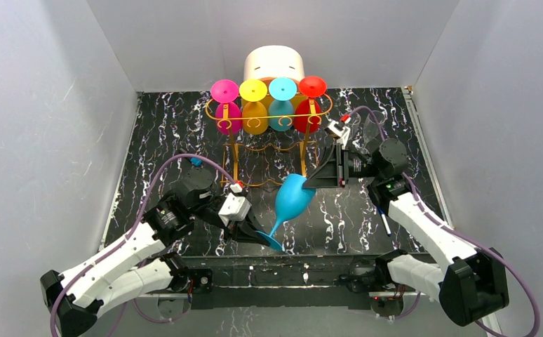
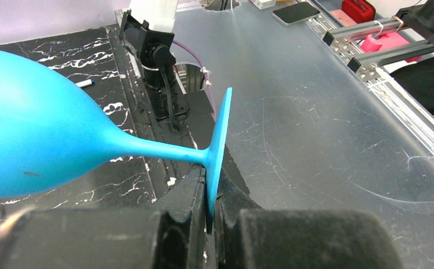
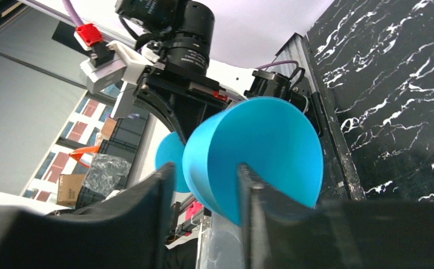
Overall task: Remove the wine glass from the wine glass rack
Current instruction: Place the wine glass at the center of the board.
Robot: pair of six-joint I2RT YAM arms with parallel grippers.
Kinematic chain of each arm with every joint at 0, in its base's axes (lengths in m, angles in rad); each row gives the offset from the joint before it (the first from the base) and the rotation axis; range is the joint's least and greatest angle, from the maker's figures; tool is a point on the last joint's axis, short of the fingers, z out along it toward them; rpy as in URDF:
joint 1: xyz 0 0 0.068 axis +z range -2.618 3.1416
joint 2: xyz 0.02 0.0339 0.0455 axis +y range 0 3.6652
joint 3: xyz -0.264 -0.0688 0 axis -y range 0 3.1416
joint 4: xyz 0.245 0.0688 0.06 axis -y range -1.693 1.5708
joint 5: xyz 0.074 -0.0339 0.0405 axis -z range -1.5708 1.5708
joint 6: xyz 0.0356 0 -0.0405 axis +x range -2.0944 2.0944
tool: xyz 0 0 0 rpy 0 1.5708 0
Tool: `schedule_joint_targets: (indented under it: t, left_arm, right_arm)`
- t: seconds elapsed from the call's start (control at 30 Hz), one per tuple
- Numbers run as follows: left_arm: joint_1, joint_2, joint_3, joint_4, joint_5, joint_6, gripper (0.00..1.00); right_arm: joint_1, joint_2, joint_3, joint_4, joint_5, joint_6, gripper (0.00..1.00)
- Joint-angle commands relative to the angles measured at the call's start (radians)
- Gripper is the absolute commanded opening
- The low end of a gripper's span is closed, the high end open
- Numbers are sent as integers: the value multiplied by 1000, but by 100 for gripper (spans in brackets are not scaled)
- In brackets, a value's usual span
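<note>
Left gripper (image 2: pixel 212 208) jaws pinch the blue wine glass (image 2: pixel 41 140) foot. Right gripper (image 3: pixel 204 176) jaws are half-spread, straddling its bowl rim, 6 o'clock of the wine glass rack (image 1: pixel 236 156).

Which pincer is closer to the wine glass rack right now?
Right. The right pincer sits just beside the wine glass rack, on its near side, at the blue glass's bowl rim. The left pincer is farther back toward the near edge, clamping that glass's foot.

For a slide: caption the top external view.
Left jaws pinch the foot of the blue wine glass; right jaws straddle its rim; rack behind.
</note>
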Motion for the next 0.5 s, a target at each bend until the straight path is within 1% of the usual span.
schedule_joint_targets:
  t: [0.0,0.03,0.07,0.17,0.27,0.4,0.43,0.47]
  left_arm:
    - [4,14,4,-45,28,68,0]
    - [4,26,28,-116,25,134,0]
    - [5,38,41,-149,30,169,0]
    - [4,68,63,-211,26,207,0]
    - [6,81,65,-201,21,216,0]
    - [5,80,63,-173,-5,213,0]
    - [7,82,65,-172,-13,213,0]
    - [7,85,68,-174,-24,216,0]
  right_arm:
    - [6,44,80,183,-63,125,34]
    - [7,57,85,202,-70,149,32]
    - [7,69,90,215,-78,170,31]
    - [8,83,99,235,-88,201,31]
    - [8,85,101,242,-98,225,25]
    - [9,82,102,233,-126,237,29]
    - [9,82,105,224,-139,233,29]
    - [9,79,105,216,-147,225,20]
